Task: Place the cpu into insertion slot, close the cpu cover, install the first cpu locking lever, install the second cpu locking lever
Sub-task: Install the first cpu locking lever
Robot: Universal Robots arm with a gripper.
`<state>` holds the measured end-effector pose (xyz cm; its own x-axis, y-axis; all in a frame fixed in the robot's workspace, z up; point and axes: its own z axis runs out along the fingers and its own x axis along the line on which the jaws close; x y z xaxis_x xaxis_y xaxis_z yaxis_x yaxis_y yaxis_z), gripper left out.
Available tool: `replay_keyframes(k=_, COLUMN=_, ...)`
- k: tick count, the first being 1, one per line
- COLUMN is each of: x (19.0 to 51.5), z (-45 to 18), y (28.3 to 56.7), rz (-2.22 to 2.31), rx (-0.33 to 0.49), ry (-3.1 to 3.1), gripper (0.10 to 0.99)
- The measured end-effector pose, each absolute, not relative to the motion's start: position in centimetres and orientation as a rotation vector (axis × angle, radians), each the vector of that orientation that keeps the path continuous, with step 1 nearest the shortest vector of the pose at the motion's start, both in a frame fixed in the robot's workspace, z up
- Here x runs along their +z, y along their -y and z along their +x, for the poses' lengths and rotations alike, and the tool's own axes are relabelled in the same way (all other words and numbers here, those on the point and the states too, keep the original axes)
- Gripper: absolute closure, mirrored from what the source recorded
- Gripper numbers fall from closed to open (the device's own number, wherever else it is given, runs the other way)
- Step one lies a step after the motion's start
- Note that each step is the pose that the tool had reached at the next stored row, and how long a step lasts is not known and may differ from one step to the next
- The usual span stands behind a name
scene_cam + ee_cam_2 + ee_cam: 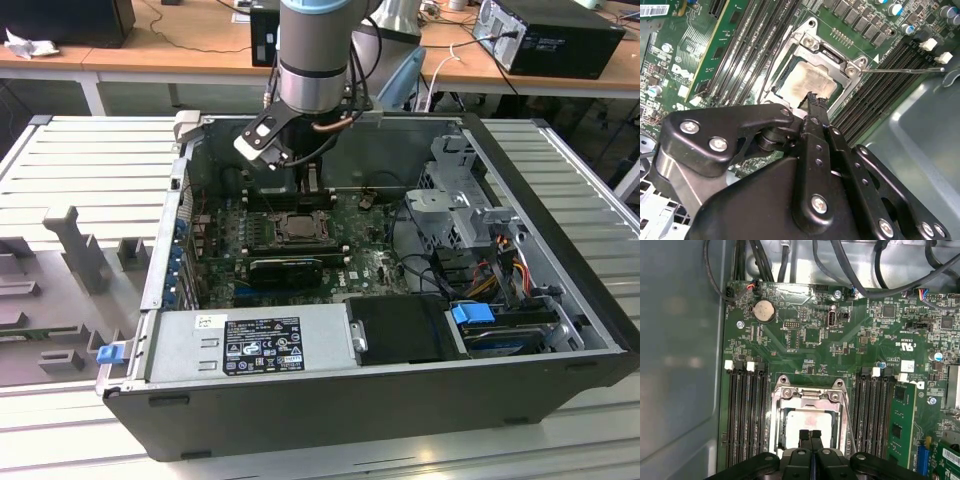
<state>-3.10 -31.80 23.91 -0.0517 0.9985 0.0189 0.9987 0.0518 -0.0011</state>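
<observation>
The cpu (810, 80) lies flat in its socket on the green motherboard, pale metal top up. The cpu cover (832, 52) is down around it as a silvery frame. My gripper (814, 97) is shut with nothing in it, its black tips pressed together just over the cpu's near edge. In the first wrist view the gripper (810, 434) sits over the cpu (795, 422), with the cover (807, 394) beyond it. One thin locking lever (905, 70) sticks out sideways from a socket corner across the memory slots. In the exterior view the arm (312, 60) stands over the socket (298, 228).
The open computer case (560, 250) walls in the board on all sides. A green memory module (287, 268) lies in front of the socket and the power supply (250, 345) nearer still. Memory slots (745, 415) flank the socket, with a drive cage (460, 200) on the exterior view's right.
</observation>
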Motion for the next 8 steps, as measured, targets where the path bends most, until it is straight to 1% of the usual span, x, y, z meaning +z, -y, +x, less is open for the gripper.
replay_keyframes(k=8, x=24.91, z=-3.1, y=31.81, rz=-2.153, rx=-0.019, ry=2.268, gripper=0.98)
